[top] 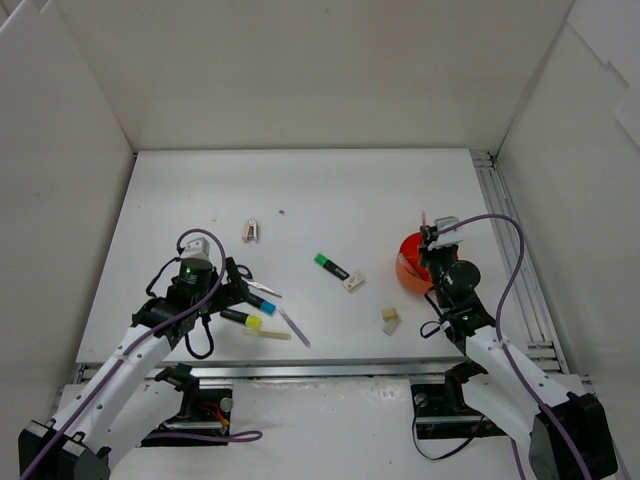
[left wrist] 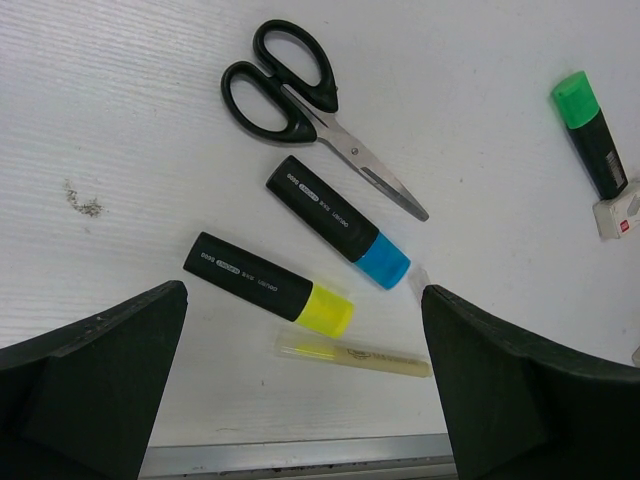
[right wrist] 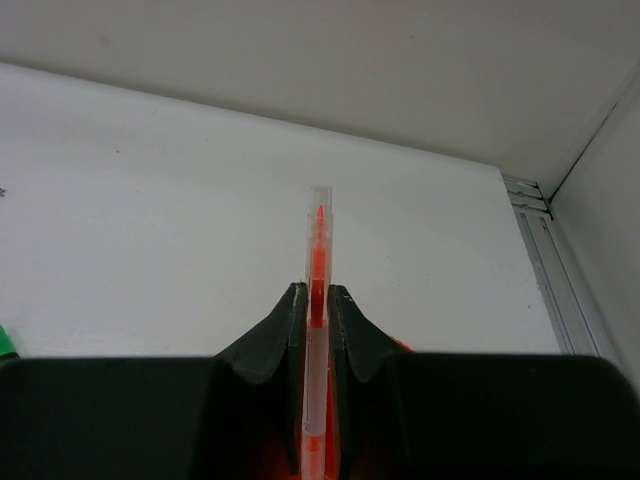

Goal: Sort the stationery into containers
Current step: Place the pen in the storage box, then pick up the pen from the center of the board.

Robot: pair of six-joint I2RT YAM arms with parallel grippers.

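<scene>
My right gripper (right wrist: pixel 317 296) is shut on a thin orange pen (right wrist: pixel 318 225) in a clear barrel and holds it upright over the round orange-red pot (top: pixel 408 265). In the top view this gripper (top: pixel 430 242) is at the pot's far rim. My left gripper (left wrist: pixel 304 330) is open and empty. Below it lie a yellow-tipped highlighter (left wrist: pixel 268 285), a blue-tipped highlighter (left wrist: pixel 338 222) and a pale yellow pen (left wrist: pixel 352 354). A green-tipped highlighter (top: pixel 331 265), a white eraser (top: pixel 354 282), beige erasers (top: pixel 390 318), a greyish pen (top: pixel 295 327) and a pinkish clip (top: pixel 252 232) lie on the table.
Black-handled scissors (left wrist: pixel 300 100) lie just beyond the highlighters. The table's metal front edge (left wrist: pixel 300 458) runs close under my left gripper. White walls enclose the table; a rail (top: pixel 510 250) runs along its right side.
</scene>
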